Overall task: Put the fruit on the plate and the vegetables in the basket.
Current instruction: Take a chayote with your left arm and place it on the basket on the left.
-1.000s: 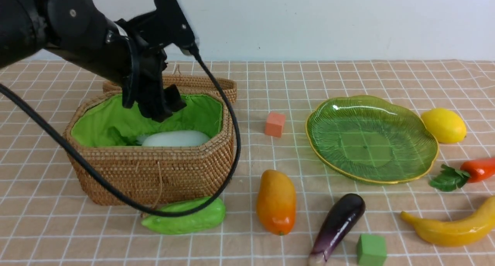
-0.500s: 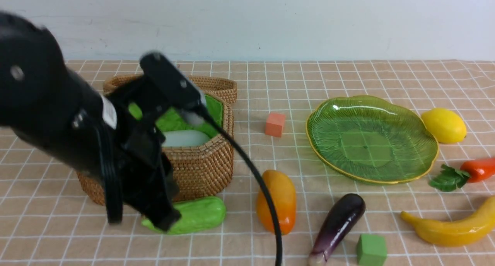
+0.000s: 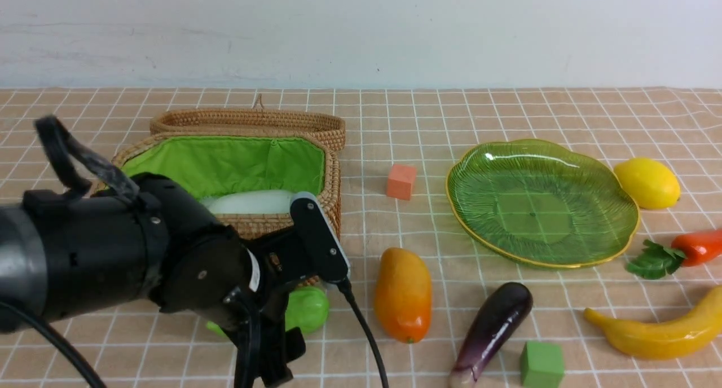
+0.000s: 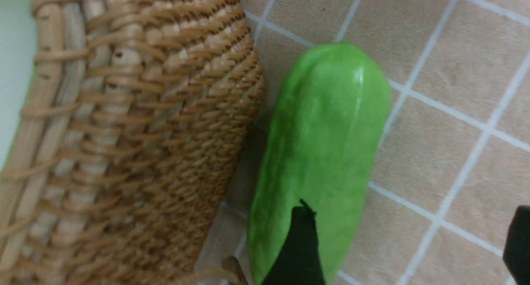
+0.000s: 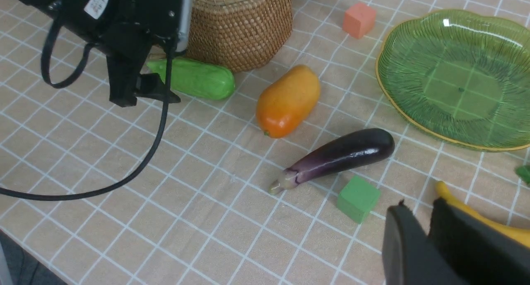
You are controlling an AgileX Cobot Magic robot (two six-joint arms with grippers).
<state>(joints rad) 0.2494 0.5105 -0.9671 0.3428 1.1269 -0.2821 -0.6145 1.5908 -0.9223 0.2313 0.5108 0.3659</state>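
We see the left gripper [image 4: 408, 239] open and empty, its arm reaching low and angled down at the basket's near side, presumably to straddle the green gourd [image 4: 319, 148]. One fingertip overlaps the gourd in the wrist view; contact cannot be told. Just beyond these jaws stands the basket [image 4: 165, 123], a pale vegetable [image 3: 254, 202] inside, probably put there as sorted. Farther from them, beside the basket, lies the mango [image 3: 403, 295]; beyond it, the plate [image 3: 541, 207], bare, we judge awaiting fruit. Right jaws: nearly together, nothing visible between.
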